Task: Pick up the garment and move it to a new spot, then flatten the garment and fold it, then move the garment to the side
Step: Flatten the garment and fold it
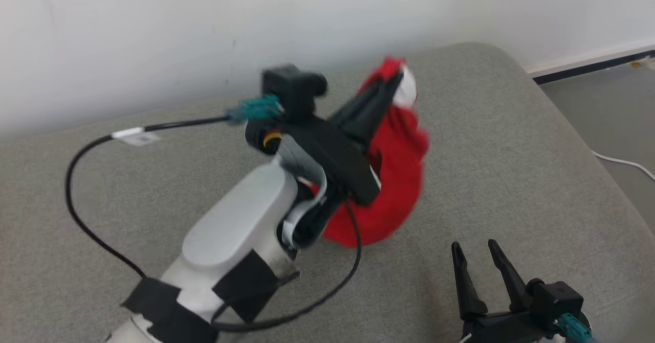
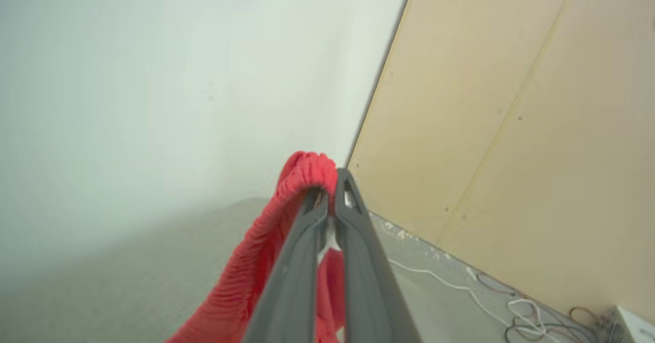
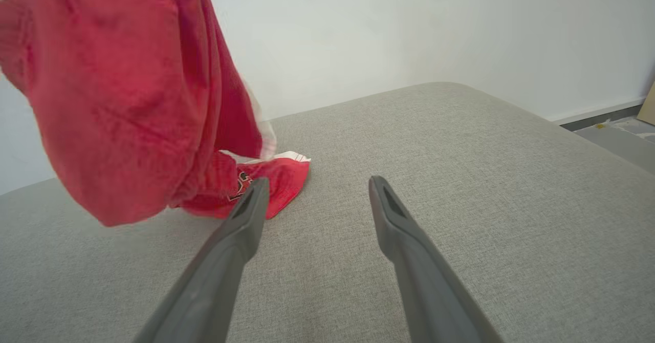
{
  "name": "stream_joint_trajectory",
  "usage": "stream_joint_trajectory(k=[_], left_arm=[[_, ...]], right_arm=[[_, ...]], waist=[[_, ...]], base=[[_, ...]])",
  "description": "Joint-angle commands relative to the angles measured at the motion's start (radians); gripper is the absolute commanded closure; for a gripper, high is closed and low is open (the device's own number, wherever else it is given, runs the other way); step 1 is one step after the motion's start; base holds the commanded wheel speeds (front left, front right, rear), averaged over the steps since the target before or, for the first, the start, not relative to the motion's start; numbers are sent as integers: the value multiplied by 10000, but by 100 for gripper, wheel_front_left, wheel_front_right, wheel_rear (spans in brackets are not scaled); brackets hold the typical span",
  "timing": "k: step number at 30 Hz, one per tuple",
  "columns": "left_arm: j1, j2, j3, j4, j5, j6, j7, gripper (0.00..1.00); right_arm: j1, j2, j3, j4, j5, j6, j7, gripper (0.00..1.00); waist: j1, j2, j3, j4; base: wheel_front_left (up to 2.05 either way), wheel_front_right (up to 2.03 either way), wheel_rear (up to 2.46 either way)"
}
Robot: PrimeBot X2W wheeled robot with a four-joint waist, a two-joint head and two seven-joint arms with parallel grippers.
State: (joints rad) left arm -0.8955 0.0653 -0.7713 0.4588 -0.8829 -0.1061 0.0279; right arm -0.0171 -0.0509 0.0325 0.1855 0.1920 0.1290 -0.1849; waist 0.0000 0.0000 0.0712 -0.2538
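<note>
The garment [image 1: 396, 179] is red with white trim and hangs bunched from my left gripper [image 1: 393, 83], which is shut on its top edge above the grey cushion. Along the left wrist view, the closed fingers [image 2: 307, 261] pinch a red ribbed fold of the garment [image 2: 302, 171]. From the right wrist view, the garment [image 3: 123, 92] dangles at the left, its lower end trailing on the cushion. My right gripper [image 1: 478, 253] stands open at the lower right, fingers [image 3: 240, 220] apart over bare fabric, right of the garment.
A grey upholstered cushion [image 1: 511, 169] spans the scene against a white wall. Its right edge drops to a grey floor with a white cable [image 1: 624, 163]. A black cable [image 1: 77, 189] loops from my left arm. A beige panel [image 2: 511, 102] and floor wires [image 2: 527, 312] lie beyond.
</note>
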Motion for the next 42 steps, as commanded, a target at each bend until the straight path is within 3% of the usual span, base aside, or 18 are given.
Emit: stream_joint_trajectory(k=[1,5,8,10,14,19,20,21,22,23,24,37,42], left_arm=[[-259,-99,332,-188,-506,-72,-703,100],[-758,-154,285,-441,-1197,202,-2052,100],[-543,-123,53,51,-1320,664,-2265,100],[-56,-89,-56,502,-1487,871,-2104,100],[1061,493,-283,1369,-1669,1171,-1619,100],[2098,927,-248,2034,-2171,1313,-1064,100],[2210,973,-178,2133,-2237,1328,-1052,80],[2274,1001,-81,2217,-2334,1380,-1125,55],[2367,983,57,2297,-2497,1406,-1199,40],[2487,948,186,2378,-2671,1413,-1227,8],[2563,943,268,2451,-2743,1464,-1212,0],[3676,1685,921,2289,-3706,1750,-697,0],[3645,1714,678,2055,-3558,2011,-325,0]], right_arm=[[-57,17,55,26,61,35,-31,0],[-84,16,100,28,107,35,-89,0],[-92,17,56,23,124,35,-121,0],[-76,19,9,16,128,35,-157,0],[-53,17,-40,1,64,35,-152,0],[-107,12,-25,-25,-49,35,-46,0],[-131,14,13,-36,-77,35,-21,0],[-145,16,40,-49,-91,35,-32,0],[-162,17,74,-59,-94,35,-20,0],[-167,17,101,-66,-86,35,9,0],[-157,16,127,-74,-81,35,29,0],[115,17,-173,-373,-283,35,239,0],[46,14,-285,-631,-424,35,311,0]], waist=[[0,0,1,-31],[0,0,77,-54],[0,0,185,20],[0,0,259,120],[0,0,333,395],[0,0,303,826],[0,0,286,888],[0,0,263,952],[0,0,238,995],[0,0,205,1023],[0,0,174,1043],[0,0,-118,1136],[0,0,-65,1138]], base=[[0,0,0],[0,0,0],[0,0,0],[0,0,0],[0,0,0],[0,0,0],[0,0,0],[0,0,0],[0,0,0],[0,0,0],[0,0,0],[0,0,0],[0,0,0]])
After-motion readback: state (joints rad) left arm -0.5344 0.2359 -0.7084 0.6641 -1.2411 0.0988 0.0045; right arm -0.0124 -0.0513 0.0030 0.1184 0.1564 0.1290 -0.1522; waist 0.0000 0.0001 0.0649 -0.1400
